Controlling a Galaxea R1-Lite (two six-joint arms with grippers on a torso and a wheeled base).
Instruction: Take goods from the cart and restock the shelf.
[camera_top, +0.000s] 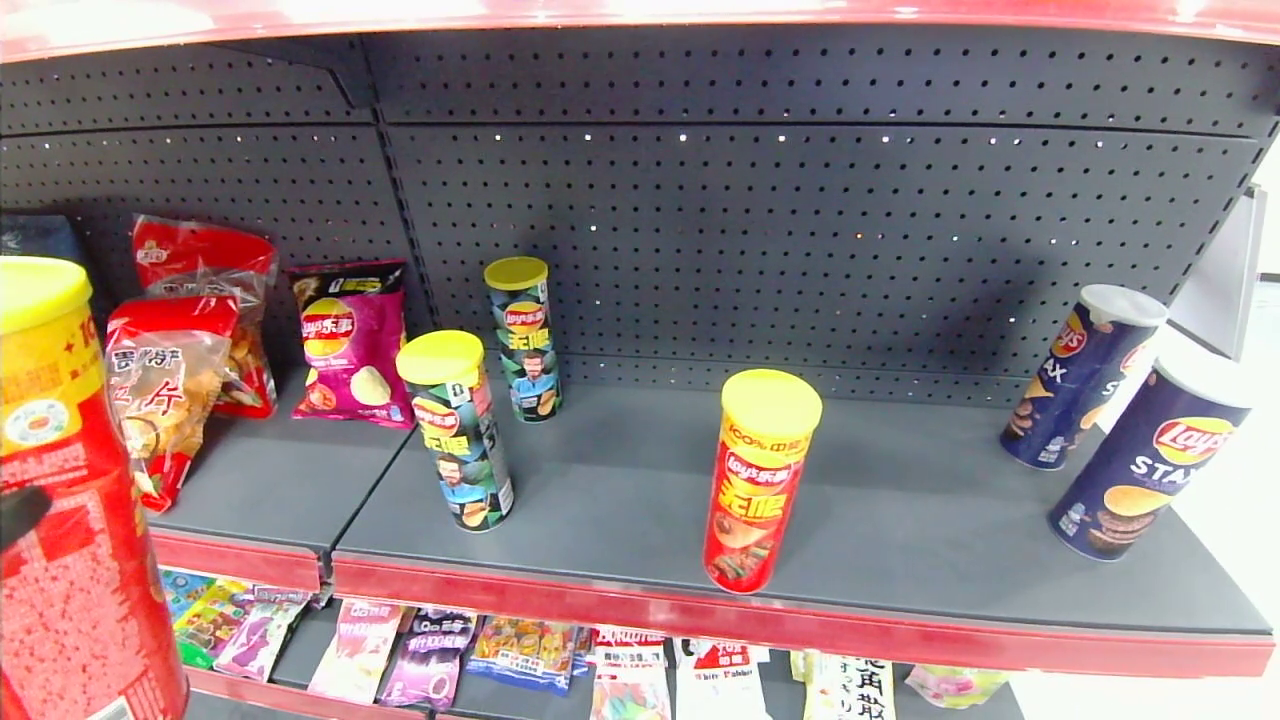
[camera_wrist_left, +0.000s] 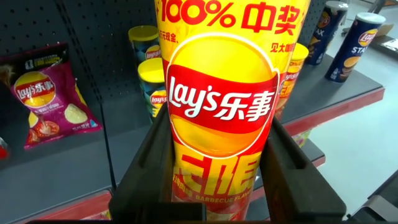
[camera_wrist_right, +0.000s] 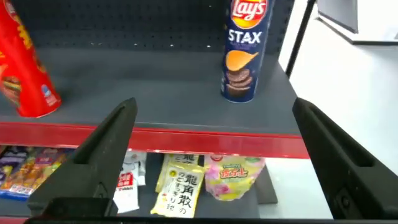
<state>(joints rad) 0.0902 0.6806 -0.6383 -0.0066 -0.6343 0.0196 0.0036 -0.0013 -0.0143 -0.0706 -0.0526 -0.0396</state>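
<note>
At the far left of the head view, a red chips can with a yellow lid (camera_top: 60, 480) is held up in front of the shelf (camera_top: 620, 490), with a bit of black finger (camera_top: 20, 515) against its side. In the left wrist view my left gripper (camera_wrist_left: 217, 177) is shut on this can (camera_wrist_left: 221, 106), one finger on each side. My right gripper (camera_wrist_right: 214, 106) is open and holds nothing. It sits low before the shelf's red front edge (camera_wrist_right: 186, 134), near a blue can (camera_wrist_right: 245, 56).
On the shelf stand a red can (camera_top: 755, 480) near the front, two dark cans with yellow lids (camera_top: 460, 430) (camera_top: 525, 335), and two blue cans (camera_top: 1080, 375) (camera_top: 1145, 455) at the right. Snack bags (camera_top: 350, 340) fill the left section. More packets (camera_top: 520, 650) lie on the lower shelf.
</note>
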